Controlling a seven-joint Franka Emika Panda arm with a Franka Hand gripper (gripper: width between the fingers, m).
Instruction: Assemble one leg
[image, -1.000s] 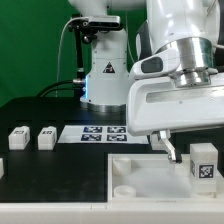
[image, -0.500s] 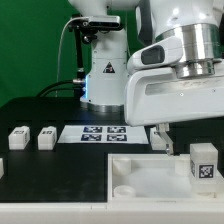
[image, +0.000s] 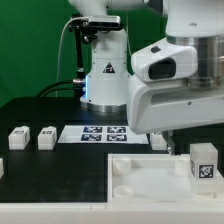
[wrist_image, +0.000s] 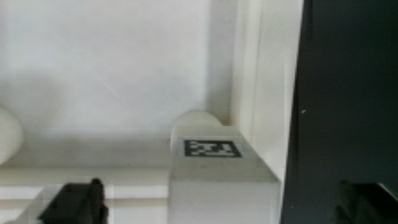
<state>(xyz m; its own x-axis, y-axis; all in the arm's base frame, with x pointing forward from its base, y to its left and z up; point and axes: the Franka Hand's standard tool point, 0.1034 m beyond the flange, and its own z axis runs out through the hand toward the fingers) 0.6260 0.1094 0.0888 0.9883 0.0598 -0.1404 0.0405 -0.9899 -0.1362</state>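
Observation:
A leg (image: 204, 163), a small white block with a tag, stands upright on the near right corner of the large white panel (image: 140, 178). In the wrist view this leg (wrist_image: 214, 150) shows ahead of my gripper (wrist_image: 219, 204), in line with the gap between the jaws, which stand wide apart and hold nothing. Dark fingertips (wrist_image: 75, 201) show at either side. In the exterior view only one fingertip (image: 159, 141) shows under the hand, above the panel's far edge and left of the leg. Two more legs (image: 18, 136) (image: 45, 137) stand on the black table at the left.
The marker board (image: 104, 132) lies flat behind the panel. Part of another white block (image: 2, 168) shows at the left edge. The robot base (image: 100, 70) and cables stand at the back. The arm's body hides the right rear of the table.
The hand has risen. The finger is still clear of the panel area. The leg on the panel has not moved.

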